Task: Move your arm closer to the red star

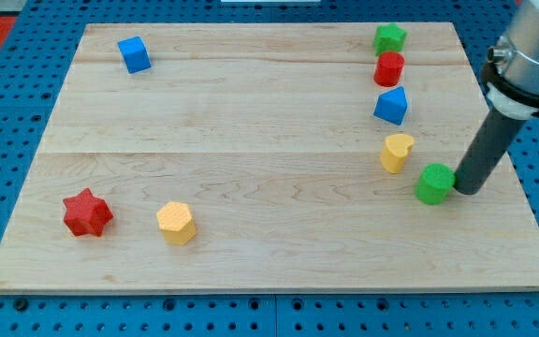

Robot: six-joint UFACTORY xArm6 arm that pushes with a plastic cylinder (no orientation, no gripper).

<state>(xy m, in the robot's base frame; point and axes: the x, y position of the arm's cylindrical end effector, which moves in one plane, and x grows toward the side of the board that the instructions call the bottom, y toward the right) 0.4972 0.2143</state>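
The red star [87, 213] lies near the view's bottom left of the wooden board [251, 122]. My tip [465, 191] is far away at the view's right, right beside a green block [434, 183] and touching or nearly touching its right side. A yellow hexagon [176, 223] lies just right of the red star.
Up the view's right side stand a yellow heart-like block [397, 152], a blue block [391, 105], a red cylinder [389, 68] and a green star [389, 38]. A blue cube [134, 54] sits at the top left. Blue pegboard surrounds the board.
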